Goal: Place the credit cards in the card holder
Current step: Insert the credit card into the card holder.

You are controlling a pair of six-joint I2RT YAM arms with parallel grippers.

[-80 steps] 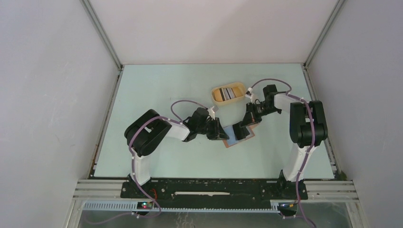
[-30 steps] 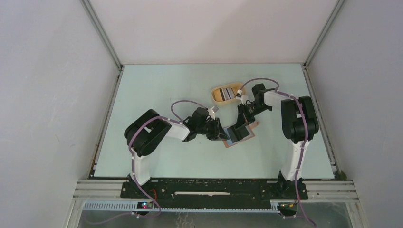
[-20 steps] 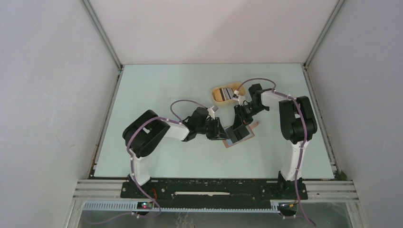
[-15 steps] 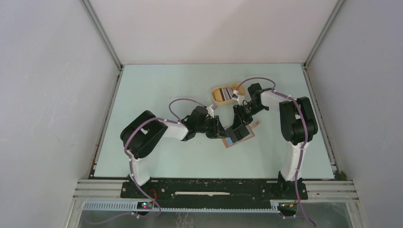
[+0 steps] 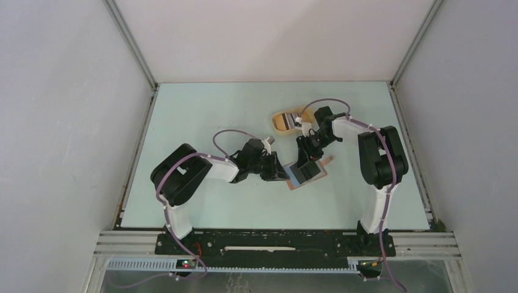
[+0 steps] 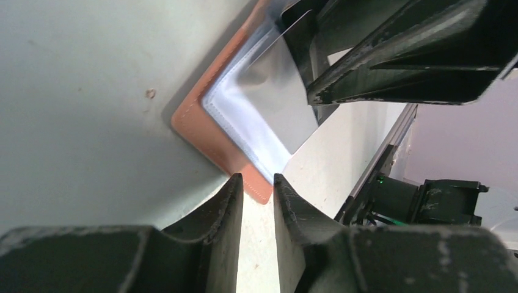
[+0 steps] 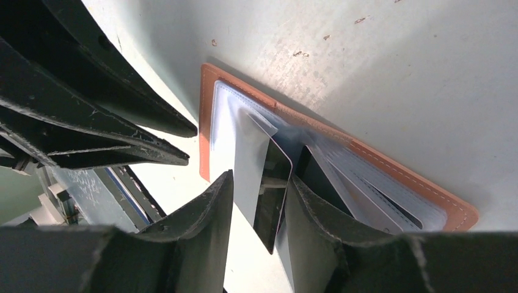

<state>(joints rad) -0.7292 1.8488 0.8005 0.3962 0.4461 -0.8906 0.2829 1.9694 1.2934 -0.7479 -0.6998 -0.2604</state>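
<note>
A: What takes up most of the pale green table (image 5: 201,122)?
B: The left arm (image 5: 183,176) and right arm (image 5: 380,155), both bent inward toward the middle. The right arm's wrist crosses the right end of the yellow tray (image 5: 277,122) and hides part of the cards (image 5: 292,120) in it.
A: And the card holder (image 5: 313,176)?
B: It lies open on the table between the grippers, pockets up. The right gripper (image 7: 261,177) hangs over it with jaws apart. A dark card (image 7: 272,192) stands tilted in a pocket between them, unclamped.
A: The left gripper (image 6: 258,178)?
B: Low beside the holder, fingers narrowly apart, with the brown corner at their tips.
</note>
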